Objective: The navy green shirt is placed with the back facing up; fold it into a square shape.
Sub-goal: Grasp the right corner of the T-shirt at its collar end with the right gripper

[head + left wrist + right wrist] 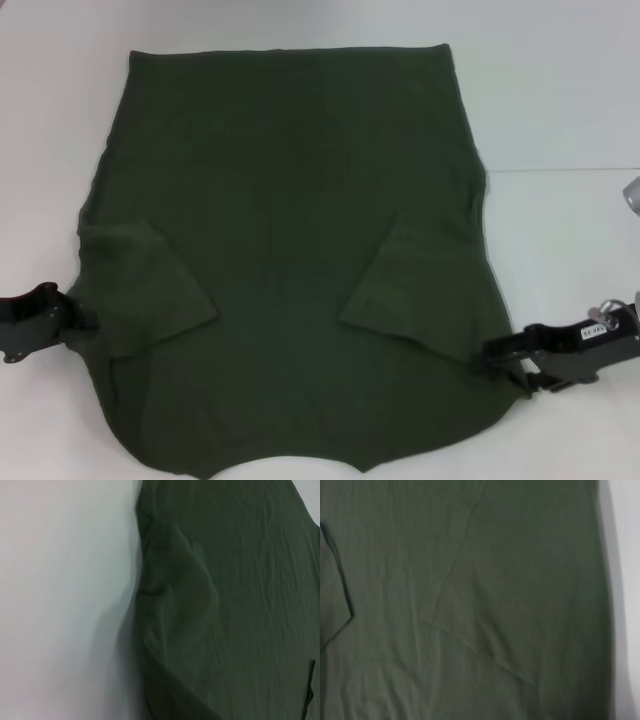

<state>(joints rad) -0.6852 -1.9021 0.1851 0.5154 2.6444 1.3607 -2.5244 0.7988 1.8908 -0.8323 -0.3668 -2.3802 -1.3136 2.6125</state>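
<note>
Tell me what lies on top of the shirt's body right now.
Both short sleeves are folded inward onto the navy green shirt: the left sleeve and the right sleeve lie flat on its plain cloth. Whatever is under them and under the shirt is covered. The left gripper and right gripper sit at its side edges.

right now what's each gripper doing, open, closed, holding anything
Left gripper: at the navy green shirt's left edge by the folded-in sleeve; closed, holding the shirt's edge.
Right gripper: at the shirt's right edge; state cannot be told.
</note>
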